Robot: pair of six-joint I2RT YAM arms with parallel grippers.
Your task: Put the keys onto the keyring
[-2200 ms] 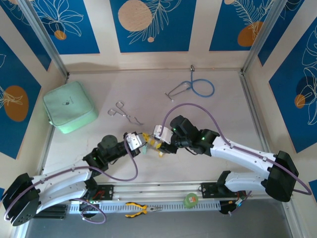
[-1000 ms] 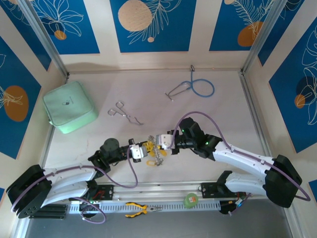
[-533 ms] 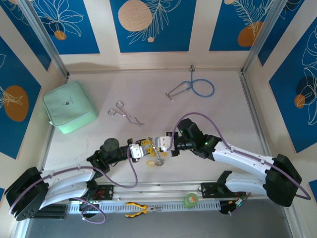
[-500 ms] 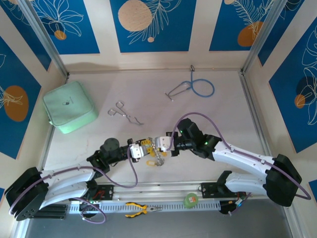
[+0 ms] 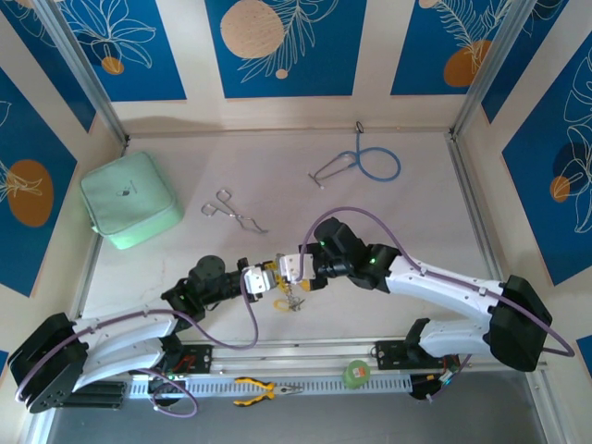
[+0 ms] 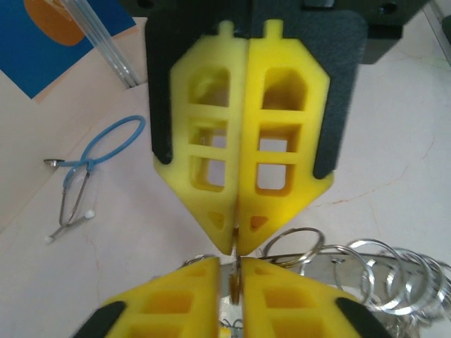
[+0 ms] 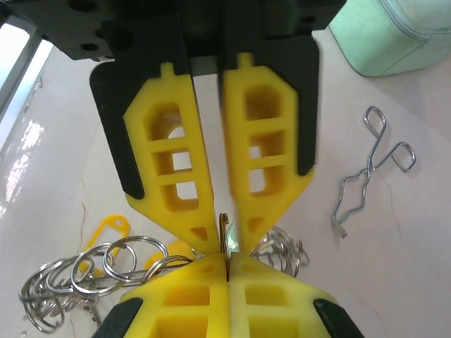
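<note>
My two grippers meet tip to tip low over the table's near middle. The left gripper is shut on a thin brass-coloured key seen edge-on, with a teal glint beside it. The right gripper is shut too, its tips pinching the same thin metal where the keyring hangs. The keyring's silvery rim and small rings spread out sideways from the tips. A yellow key tag hangs from the keyring.
A mint green pouch sits at the left. Silver forceps lie behind the grippers. A blue-tubed stethoscope lies at the back right. Yellow-handled pliers and a green roll rest on the front rail.
Both grippers stay joined at the tips; the meeting point has slid slightly left and the right arm has reached further left. The keyring still hangs below them.
</note>
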